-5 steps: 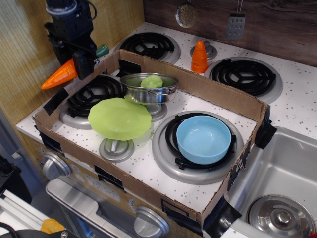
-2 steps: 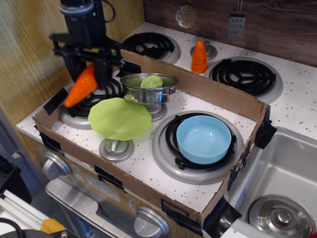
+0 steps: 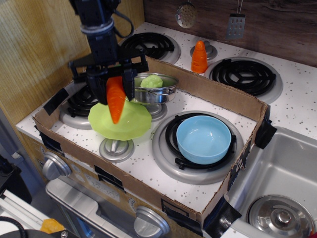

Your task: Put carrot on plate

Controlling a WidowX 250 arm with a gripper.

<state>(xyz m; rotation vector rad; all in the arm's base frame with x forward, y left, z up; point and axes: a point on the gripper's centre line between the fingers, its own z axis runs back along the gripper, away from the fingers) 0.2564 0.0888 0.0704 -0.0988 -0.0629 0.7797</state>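
Observation:
My gripper is shut on the carrot, a glossy orange toy held by its upper end and hanging tip-down. The stem end is hidden between the fingers. The carrot hangs just above the lime-green plate, over its left half; its tip does not seem to touch the plate. The plate rests on a small grey knob-like stand at the front left of the toy stove.
A steel pot with a green lump inside stands right behind the gripper. A light blue bowl sits on the front right burner. A cardboard wall frames the area. A stubby orange cone stands at the back; a sink is at right.
The gripper has carried the carrot right and forward, from outside the cardboard's left edge to above the plate. The carrot has turned from lying nearly sideways to pointing tip-down.

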